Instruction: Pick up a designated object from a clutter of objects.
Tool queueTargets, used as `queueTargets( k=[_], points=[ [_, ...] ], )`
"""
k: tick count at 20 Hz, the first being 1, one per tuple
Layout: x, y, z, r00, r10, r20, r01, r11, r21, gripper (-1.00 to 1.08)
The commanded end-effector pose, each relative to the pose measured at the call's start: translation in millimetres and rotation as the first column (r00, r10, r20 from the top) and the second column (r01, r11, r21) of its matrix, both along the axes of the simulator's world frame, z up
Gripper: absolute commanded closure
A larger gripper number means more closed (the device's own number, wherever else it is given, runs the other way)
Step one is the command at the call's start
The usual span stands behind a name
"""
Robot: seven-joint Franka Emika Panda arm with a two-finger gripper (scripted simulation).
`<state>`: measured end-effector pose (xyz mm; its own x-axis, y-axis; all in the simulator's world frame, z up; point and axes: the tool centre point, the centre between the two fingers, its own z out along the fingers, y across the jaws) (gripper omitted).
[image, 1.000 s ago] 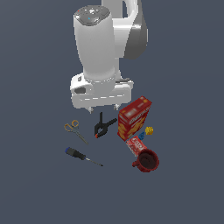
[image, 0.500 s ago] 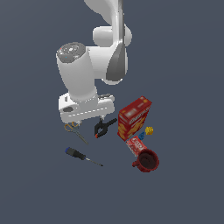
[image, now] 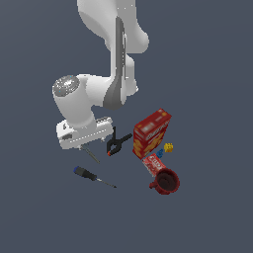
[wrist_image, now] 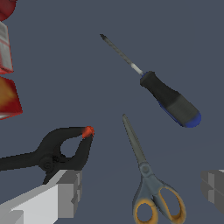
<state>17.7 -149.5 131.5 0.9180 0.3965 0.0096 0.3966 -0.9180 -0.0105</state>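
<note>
So in the exterior view the white arm is bent low over the middle-left of the frame, and its hand covers most of the scissors (image: 92, 155); only the thin grey blades poke out below it. Only the tips of the gripper's fingers can be seen from here. The black clamp (image: 117, 143) sits just to the exterior view's right of the hand, then the red cracker box (image: 151, 133) standing up, the small red box (image: 155, 163), the dark red mug (image: 166, 181) and tiny yellow and blue pieces (image: 167, 148). The screwdriver (image: 92, 176) lies lower down.

The wrist view is way clearer. The scissors lie flat on the dark floor, closed, with yellow-orange loops at the bottom edge of the picture and blades pointing up the frame. The gripper (wrist_image: 142, 188) is spread wide, one grey finger (wrist_image: 66, 192) on each side, holding nothing. The clamp's red tip is close to one finger; the screwdriver's blue-black handle is apart, upper right.

The scissors look light, stiff and very flat, with smooth metal that's probably slippery. The best bet looks like pinching across the pivot or the handle necks, since the loops are plastic and thicker.
</note>
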Motion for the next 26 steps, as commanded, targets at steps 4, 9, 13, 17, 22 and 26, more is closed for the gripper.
queueTargets(
  k=[4, 9, 13, 17, 22, 26],
  points=[
    [-10, -29, -34, 0.997, 0.071, -0.001, -0.071, 0.997, -0.006, -0.92],
    [-19, -47, -56, 0.993, 0.116, -0.003, -0.116, 0.993, -0.010, -0.92],
    [-24, -56, -67, 0.990, 0.139, -0.004, -0.139, 0.990, -0.012, -0.92],
    [-26, -61, -73, 0.989, 0.150, -0.005, -0.150, 0.989, -0.013, -0.92],
    [-27, -61, -74, 0.989, 0.149, -0.005, -0.149, 0.989, -0.013, -0.92],
    [-27, -61, -85, 0.989, 0.149, -0.005, -0.149, 0.989, -0.013, -0.92]
  ],
)
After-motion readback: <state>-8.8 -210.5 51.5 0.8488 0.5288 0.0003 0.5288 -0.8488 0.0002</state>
